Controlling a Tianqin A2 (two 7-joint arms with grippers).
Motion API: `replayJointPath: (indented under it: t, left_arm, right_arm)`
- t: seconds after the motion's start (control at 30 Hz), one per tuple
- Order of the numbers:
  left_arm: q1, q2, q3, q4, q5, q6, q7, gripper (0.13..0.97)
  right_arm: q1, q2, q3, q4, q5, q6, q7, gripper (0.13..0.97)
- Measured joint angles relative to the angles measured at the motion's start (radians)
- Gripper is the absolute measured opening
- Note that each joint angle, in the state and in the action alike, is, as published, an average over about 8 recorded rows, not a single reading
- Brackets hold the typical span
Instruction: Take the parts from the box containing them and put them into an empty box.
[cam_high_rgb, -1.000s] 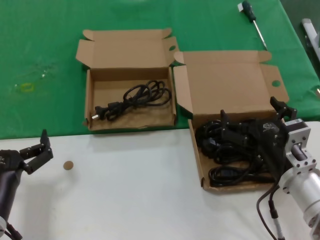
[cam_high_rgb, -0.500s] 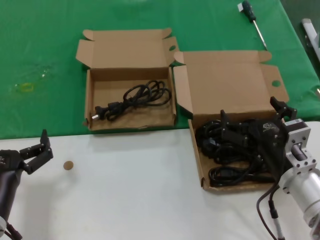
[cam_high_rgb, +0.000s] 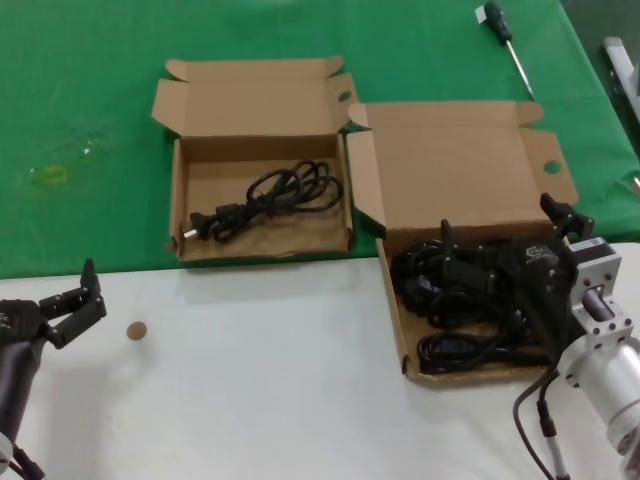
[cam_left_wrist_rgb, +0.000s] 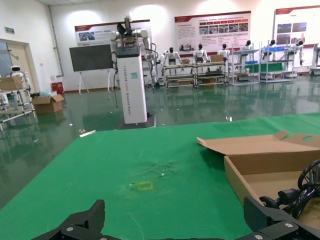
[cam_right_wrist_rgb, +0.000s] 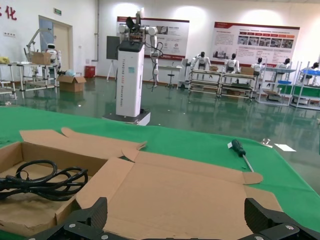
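The bigger carton (cam_high_rgb: 455, 160) with the tall lid stands at the right and holds several black power cords (cam_high_rgb: 450, 300) in loops. My right gripper (cam_high_rgb: 500, 225) hangs open just above those cords, holding nothing; in the right wrist view (cam_right_wrist_rgb: 176, 212) its fingers frame the carton's lid (cam_right_wrist_rgb: 190, 190). The smaller carton (cam_high_rgb: 255, 100) at the left holds one coiled cord (cam_high_rgb: 285, 190) with its plug toward its left wall; carton (cam_left_wrist_rgb: 260, 167) and cord (cam_left_wrist_rgb: 302, 190) also show in the left wrist view. My left gripper (cam_high_rgb: 75, 305) is open and empty, low at the near left over the white table.
A green cloth (cam_high_rgb: 80, 80) covers the far half of the table, with a yellow mark (cam_high_rgb: 50, 175). A screwdriver (cam_high_rgb: 505, 35) lies at the far right, also in the right wrist view (cam_right_wrist_rgb: 240, 150). A small brown disc (cam_high_rgb: 137, 331) lies on the white surface near my left gripper.
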Motion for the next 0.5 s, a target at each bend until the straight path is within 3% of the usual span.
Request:
replayJointPath:
  t: [0.5]
  left_arm:
    - [0.000,0.000,0.000,0.000,0.000,0.000,0.000,0.966]
  right_arm:
    - [0.000,0.000,0.000,0.000,0.000,0.000,0.000,0.966]
